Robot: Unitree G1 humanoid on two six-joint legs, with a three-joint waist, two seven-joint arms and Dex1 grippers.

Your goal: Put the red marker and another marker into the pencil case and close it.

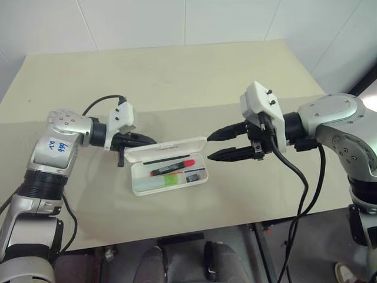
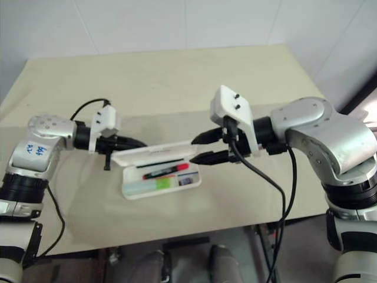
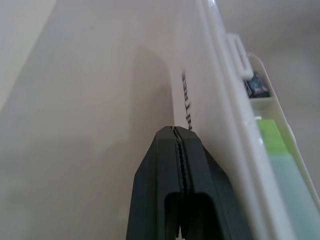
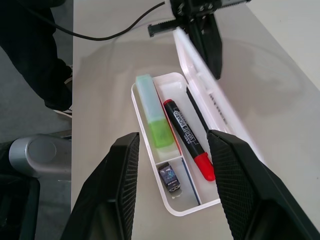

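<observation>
Pencil case lies open near the front edge of the worktop, between the two arms, lid raised at a slant on its far side. Inside the tray: the red marker lies lengthwise, black barrel with red cap toward the right arm's side; beside it, on the near side, the green-capped marker with its pale mint body. A slim black pen lies along the far side of the red marker, next to the lid. A small end compartment holds a little dark object — too small to identify.

Left tool has its fingers pressed together, empty, its tip against the outer face of the lid. Right tool hangs at the case's other end with its fingers parted, nothing between them.

Worktop is pale beige and matte — a seam runs across it behind the case. White walls behind.
</observation>
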